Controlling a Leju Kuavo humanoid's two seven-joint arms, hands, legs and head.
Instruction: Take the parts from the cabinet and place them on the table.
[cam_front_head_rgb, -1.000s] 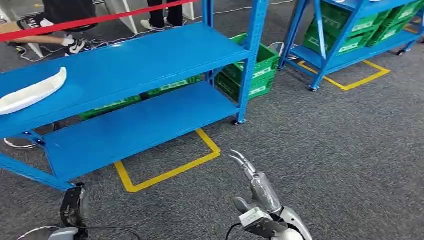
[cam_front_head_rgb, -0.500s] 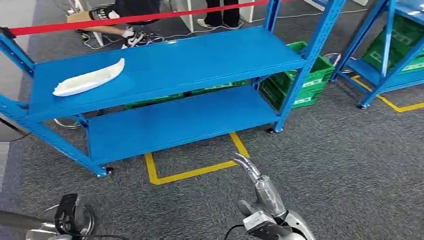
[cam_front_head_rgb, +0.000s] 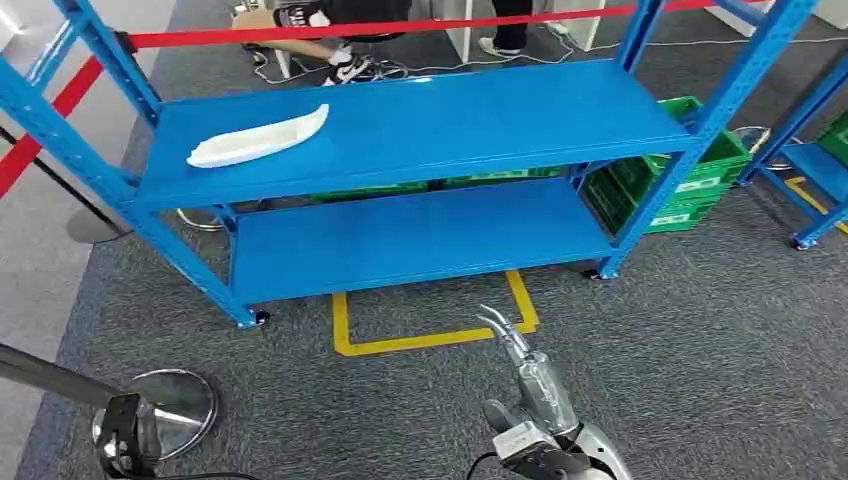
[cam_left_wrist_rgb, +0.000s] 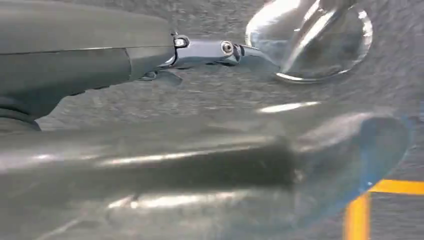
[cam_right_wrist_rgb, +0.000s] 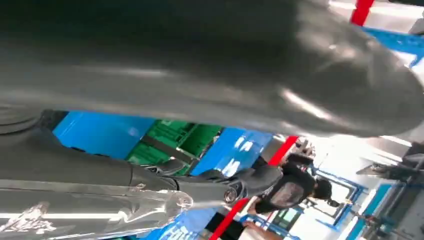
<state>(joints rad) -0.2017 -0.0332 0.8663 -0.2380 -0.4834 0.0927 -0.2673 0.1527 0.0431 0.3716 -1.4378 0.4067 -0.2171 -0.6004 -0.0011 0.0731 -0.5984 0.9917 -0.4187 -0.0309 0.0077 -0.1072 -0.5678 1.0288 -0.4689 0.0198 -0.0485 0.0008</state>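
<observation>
Grey carpeted floor (cam_front_head_rgb: 700, 330) spreads across the head view, and the big blue metal two-shelf rack (cam_front_head_rgb: 420, 130) stands square ahead, its uprights cut off by the top edge. On its upper shelf, over toward the left end, lies the long white curved plastic part (cam_front_head_rgb: 258, 141), resting flat and alone, well apart from both hands. Behind the rack's right end sit green plastic crates (cam_front_head_rgb: 690, 180), partly screened by the lower shelf and the blue post; more green shows under the upper shelf, too hidden to tell what it is. A second blue rack (cam_front_head_rgb: 815, 165) is clipped by the right edge. A yellow taped rectangle (cam_front_head_rgb: 430, 320) marks the carpet just in front of the rack. A red barrier tape (cam_front_head_rgb: 400, 24) runs across the back, and beyond it a person's legs and shoes (cam_front_head_rgb: 345, 62) show, the rest cut off. A round silver stanchion base (cam_front_head_rgb: 165, 405) sits low on the left.

The right hand (cam_front_head_rgb: 535, 390) comes up from the bottom edge, fingers stretched forward and holding nothing, the fingertips reaching over the yellow tape near its right front corner. The left hand (cam_front_head_rgb: 125, 445) is a dark shape at the bottom corner, mostly cropped; its wrist view (cam_left_wrist_rgb: 210, 50) is blurred, so I cannot tell how its fingers lie
</observation>
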